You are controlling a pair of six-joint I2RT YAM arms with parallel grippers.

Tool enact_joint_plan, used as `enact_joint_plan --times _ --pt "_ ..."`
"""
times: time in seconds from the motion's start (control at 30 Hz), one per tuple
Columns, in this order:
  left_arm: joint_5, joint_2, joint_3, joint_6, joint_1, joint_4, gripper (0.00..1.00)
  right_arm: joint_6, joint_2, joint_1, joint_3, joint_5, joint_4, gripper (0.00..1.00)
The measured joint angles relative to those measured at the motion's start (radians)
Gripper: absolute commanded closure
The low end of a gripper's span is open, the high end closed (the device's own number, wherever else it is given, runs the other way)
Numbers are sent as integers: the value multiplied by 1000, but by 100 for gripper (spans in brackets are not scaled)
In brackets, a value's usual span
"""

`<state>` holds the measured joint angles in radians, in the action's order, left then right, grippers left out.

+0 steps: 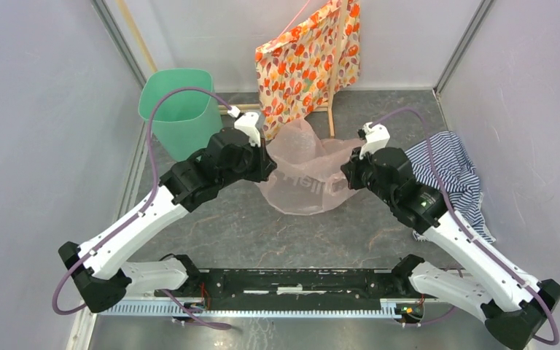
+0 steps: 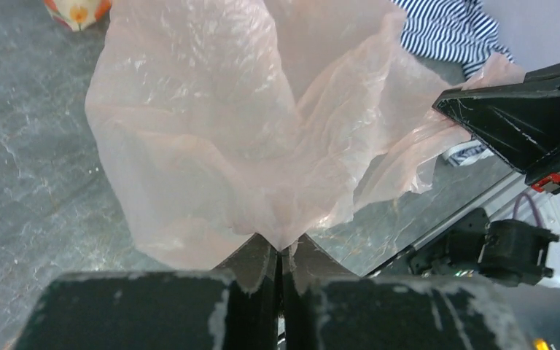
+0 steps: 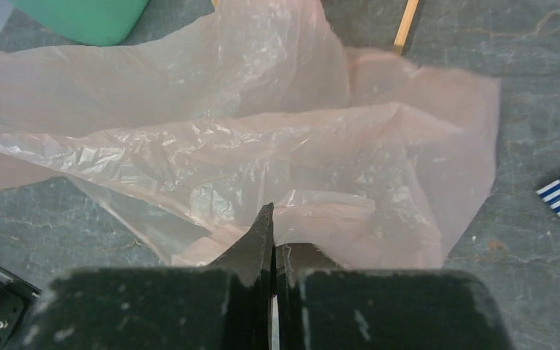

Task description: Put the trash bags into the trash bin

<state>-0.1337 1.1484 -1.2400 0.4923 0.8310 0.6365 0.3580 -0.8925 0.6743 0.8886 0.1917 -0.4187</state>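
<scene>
Currently left gripper [image 2: 281, 251] and right gripper [image 3: 273, 244] each clamp an opposite edge of the pink trash bag [image 1: 306, 175], spread right of the trash bin [image 1: 179, 109]; film likely light, limp, slippery, so grip bunched edges.

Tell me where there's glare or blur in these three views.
Top external: even, soft light, sharp throughout. Left wrist: glints on the pink trash bag, near jaws out of focus. Right wrist: similar glints on its creases, jaws blurred.
</scene>
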Motion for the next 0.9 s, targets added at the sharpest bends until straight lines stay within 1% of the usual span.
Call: enact_joint_plan --times 0.07,0.2,0.33,0.5,0.53,0.57,0.73,0.9 --pt "-6 -3 -37 0 0 -4 89 -5 -18 0 63 12 -40 100" --pt "-24 3 -87 -1 0 3 71 -20 -60 0 198 31 -102 100" --pt "-45 9 -159 -2 0 19 44 -42 -76 0 341 46 -144 100" --pt "-81 9 -267 -9 0 21 14 -75 -100 0 541 50 -159 100" --pt "-87 8 -288 -11 0 19 9 -83 -105 0 575 52 -158 100" --pt "-94 5 -306 -12 0 18 7 -91 -109 0 598 54 -158 100" --pt "-137 -13 -380 -16 0 21 2 -126 -135 0 649 40 -157 100" --pt "-248 -13 -438 -55 0 25 0 -143 -170 0 651 -1 -157 100"
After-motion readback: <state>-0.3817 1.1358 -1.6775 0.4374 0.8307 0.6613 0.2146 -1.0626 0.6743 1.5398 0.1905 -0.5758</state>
